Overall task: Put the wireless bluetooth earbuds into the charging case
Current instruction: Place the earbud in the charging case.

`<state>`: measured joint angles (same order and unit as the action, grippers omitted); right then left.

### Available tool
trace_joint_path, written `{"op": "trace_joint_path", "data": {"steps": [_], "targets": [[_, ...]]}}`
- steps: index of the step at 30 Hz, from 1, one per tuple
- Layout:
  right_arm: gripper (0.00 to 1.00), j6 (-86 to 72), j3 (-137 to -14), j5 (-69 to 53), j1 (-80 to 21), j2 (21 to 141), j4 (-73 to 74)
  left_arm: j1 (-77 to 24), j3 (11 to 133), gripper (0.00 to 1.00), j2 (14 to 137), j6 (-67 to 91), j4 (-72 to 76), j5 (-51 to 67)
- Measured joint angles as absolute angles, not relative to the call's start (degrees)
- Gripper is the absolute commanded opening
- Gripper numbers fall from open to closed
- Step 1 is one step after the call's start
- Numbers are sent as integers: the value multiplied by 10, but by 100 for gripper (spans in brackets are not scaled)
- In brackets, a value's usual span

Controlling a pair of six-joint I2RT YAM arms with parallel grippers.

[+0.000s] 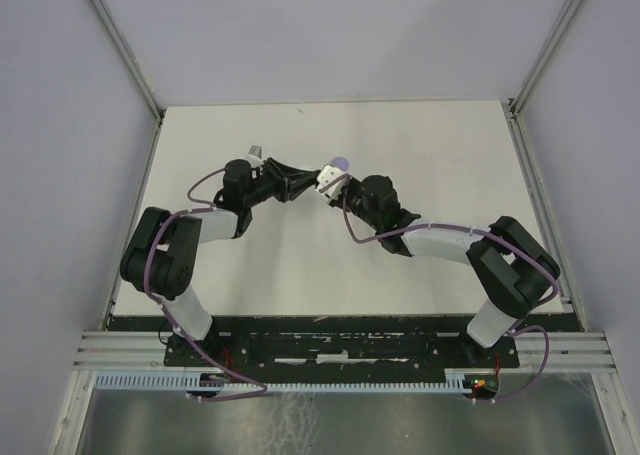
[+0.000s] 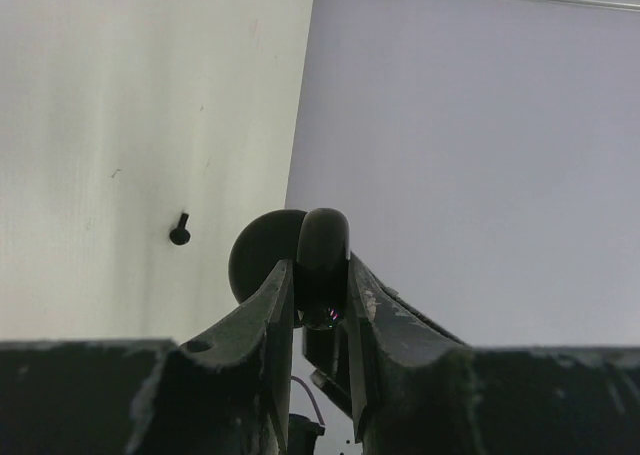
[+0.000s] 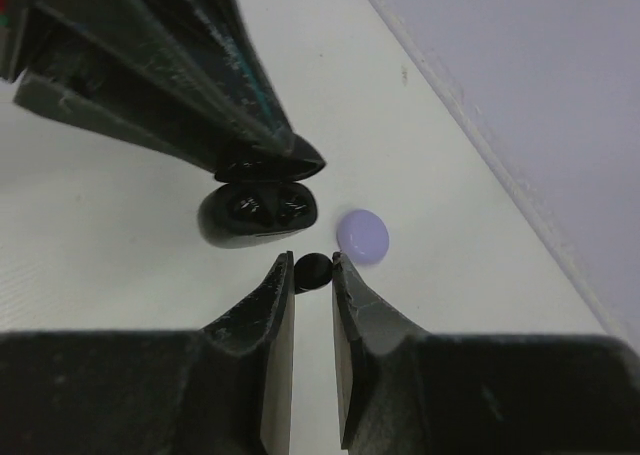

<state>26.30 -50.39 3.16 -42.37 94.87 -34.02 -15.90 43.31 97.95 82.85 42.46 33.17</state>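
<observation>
The black charging case [image 3: 257, 213] stands open with two dark glinting wells. My left gripper [image 2: 322, 265] is shut on its upright lid [image 2: 325, 243], and the round base [image 2: 258, 260] shows behind the left finger. My right gripper [image 3: 312, 265] is shut on a tiny black earbud [image 3: 312, 272], just in front of the case and well above the table. In the top view the two grippers meet tip to tip, the left [image 1: 300, 185] and the right [image 1: 326, 185]. Another small black stemmed piece [image 2: 180, 233] lies on the table left of the case.
A round pale lilac puck [image 3: 363, 237] lies close to the right of my right fingertips, and also shows in the top view [image 1: 340, 162]. A small pale piece [image 1: 255, 153] sits by the left wrist. The grey wall [image 3: 520, 65] runs along the table's far edge.
</observation>
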Motion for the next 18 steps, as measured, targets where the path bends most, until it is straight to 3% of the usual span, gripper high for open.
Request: {"op": "trace_joint_path", "data": {"steps": [10, 18], "targets": [[1, 363, -472, -60, -424, 951, -487, -173, 443, 3, 988, 835, 424, 331], [1, 418, -472, -88, -424, 954, -504, -173, 443, 3, 988, 836, 424, 334]]}}
